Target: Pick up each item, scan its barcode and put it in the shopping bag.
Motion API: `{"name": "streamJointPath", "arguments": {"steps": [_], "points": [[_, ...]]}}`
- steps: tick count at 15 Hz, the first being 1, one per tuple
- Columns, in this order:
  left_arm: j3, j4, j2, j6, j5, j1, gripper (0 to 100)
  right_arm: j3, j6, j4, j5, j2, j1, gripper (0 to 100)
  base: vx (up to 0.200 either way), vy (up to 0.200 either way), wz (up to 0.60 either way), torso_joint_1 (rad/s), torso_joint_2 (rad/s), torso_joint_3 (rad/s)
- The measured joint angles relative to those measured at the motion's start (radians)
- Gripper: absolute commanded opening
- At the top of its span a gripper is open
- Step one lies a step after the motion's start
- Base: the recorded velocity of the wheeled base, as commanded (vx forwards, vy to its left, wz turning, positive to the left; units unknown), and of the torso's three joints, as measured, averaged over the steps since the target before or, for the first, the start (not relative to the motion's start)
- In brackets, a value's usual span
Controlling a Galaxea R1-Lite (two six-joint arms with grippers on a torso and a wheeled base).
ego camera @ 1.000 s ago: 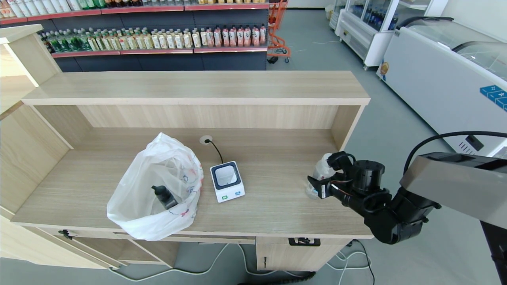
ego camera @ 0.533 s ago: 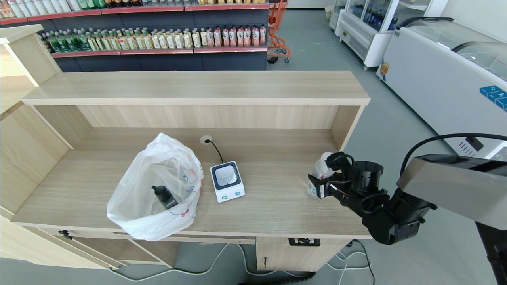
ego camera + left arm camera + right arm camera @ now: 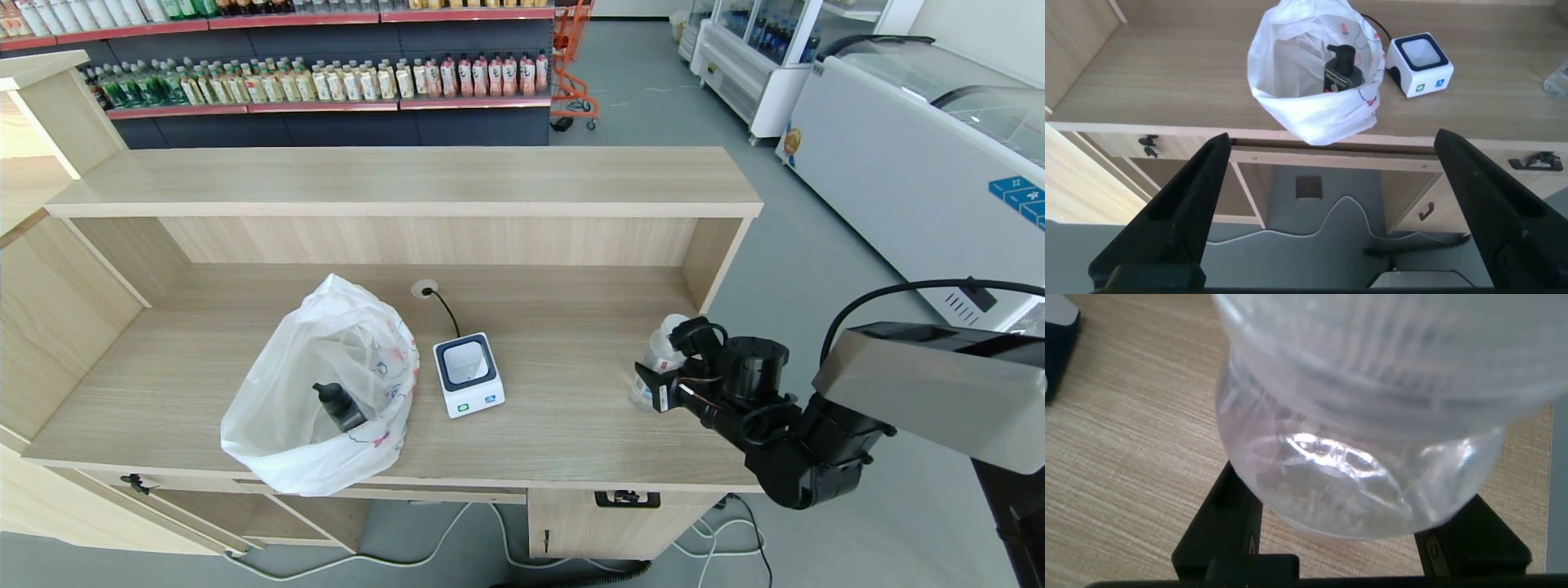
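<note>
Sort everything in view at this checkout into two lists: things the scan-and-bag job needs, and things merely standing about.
Job in hand: clear bottle, right gripper gripping it, scanner, shopping bag, dark bottle already inside the bag.

Standing about: drinks shelves, chest freezers, orange cart.

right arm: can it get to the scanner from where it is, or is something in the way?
Probably yes. The right pincer sits around the clear bottle, and only bare counter lies between it and the scanner. The shopping bag stands on the scanner's far side, out of the path.
</note>
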Motion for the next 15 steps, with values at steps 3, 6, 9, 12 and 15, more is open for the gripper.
{"name": "streamJointPath", "arguments": {"steps": [3,6,9,12,15], "points": [[0.0,0.0,0.0,0.0,0.0,0.0,100,-0.001,-0.001,-0.001,-0.001,0.0,0.003,0,0.0,0.0,0.0,0.0,0.0,0.0],[0.0,0.0,0.0,0.0,0.0,0.0,100,0.006,0.023,0.041,0.001,-0.049,-0.002,0,0.0,0.0,0.0,0.0,0.0,0.0],[0.0,0.0,0.0,0.0,0.0,0.0,100,0.003,0.089,0.186,0.008,-0.173,-0.004,0,0.0,0.0,0.0,0.0,0.0,0.0],[0.0,0.0,0.0,0.0,0.0,0.0,100,-0.009,0.234,0.427,0.098,-0.405,0.015,0,0.0,0.0,0.0,0.0,0.0,0.0],[0.0,0.0,0.0,0.0,0.0,0.0,100,-0.044,0.41,0.712,0.358,-0.686,0.068,0,0.0,0.0,0.0,0.0,0.0,0.0]]}}
